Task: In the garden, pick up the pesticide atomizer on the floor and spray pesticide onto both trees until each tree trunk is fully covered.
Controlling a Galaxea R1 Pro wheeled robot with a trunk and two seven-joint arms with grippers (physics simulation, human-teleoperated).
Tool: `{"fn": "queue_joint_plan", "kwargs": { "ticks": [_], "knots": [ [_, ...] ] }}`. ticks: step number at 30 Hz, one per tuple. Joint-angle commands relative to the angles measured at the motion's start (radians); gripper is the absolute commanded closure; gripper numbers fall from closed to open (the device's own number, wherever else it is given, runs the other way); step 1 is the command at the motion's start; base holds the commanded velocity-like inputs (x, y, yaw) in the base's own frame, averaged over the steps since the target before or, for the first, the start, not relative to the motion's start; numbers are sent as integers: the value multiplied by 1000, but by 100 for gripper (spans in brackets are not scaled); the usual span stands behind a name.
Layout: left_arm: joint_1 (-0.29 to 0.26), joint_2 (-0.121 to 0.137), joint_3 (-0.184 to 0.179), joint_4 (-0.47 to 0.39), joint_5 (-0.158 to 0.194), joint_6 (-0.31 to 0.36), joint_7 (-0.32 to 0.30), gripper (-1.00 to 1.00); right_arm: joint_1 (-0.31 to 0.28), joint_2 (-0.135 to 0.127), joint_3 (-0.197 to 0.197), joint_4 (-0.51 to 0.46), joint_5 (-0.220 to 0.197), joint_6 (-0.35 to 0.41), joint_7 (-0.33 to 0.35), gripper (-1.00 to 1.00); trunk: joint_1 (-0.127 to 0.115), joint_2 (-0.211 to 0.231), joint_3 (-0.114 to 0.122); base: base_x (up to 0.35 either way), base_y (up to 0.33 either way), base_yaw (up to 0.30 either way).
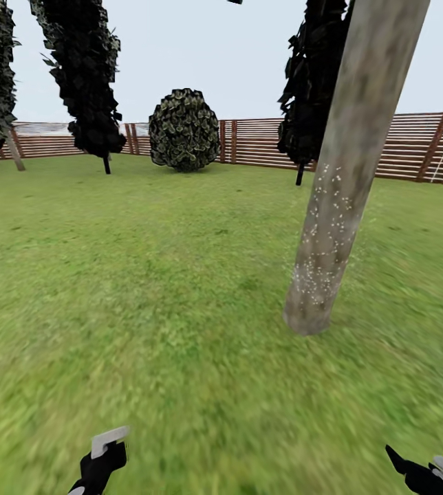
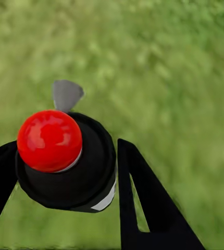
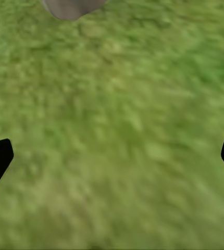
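**A:** Head view first. Where is the trunk from you?

**B:** The trunk (image 1: 345, 185) stands ahead and to my right, leaning up out of the lawn (image 1: 146, 289). White flecks dot its lower part, thickest near the foot; I take them for spray. Higher up it looks bare, so I judge it only partly covered. My left gripper (image 1: 101, 459) sits low at the left and my right gripper (image 1: 428, 474) low at the right. The right one is nearer the trunk, but the left one has the tool.

**A:** What else is out there?

**B:** A slatted fence (image 1: 414, 148) at the back, dark narrow trees (image 1: 84, 75) and a round bush (image 1: 184, 129) before it. All well apart from me; only grass lies between me and the trunk.

**A:** Left wrist?

**B:** My left jaws are closed on the atomizer (image 2: 70, 161), a black body with a red cap (image 2: 49, 139) and a grey nozzle (image 2: 66, 95) pointing away from me, over grass.

**A:** So the next move?

**B:** I'd guess swinging that nozzle right and upward, toward the trunk.

**A:** Right wrist?

**B:** My right jaws stand wide apart, holding nothing, over grass, with the foot of the trunk near.
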Motion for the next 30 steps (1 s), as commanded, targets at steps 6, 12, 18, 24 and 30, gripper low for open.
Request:
{"fn": "queue_joint_plan", "kwargs": {
  "ticks": [6,12,18,24,30],
  "knots": [
    [0,0,0,0,0,0,0,100,0,0,0,0,0,0,0,-100,0,0,0,0,0,279],
    [0,0,-1,0,0,0,0,100,0,0,0,0,0,0,0,-100,0,0,0,0,0,279],
    [0,-1,0,0,0,0,0,100,0,0,0,0,0,0,0,-100,0,0,0,0,0,279],
    [0,-1,0,0,0,0,0,100,0,0,0,0,0,0,0,-100,0,0,0,0,0,280],
    [0,-2,0,0,0,0,0,100,0,0,0,0,0,0,0,-100,0,0,0,0,0,280]
  ]
}}
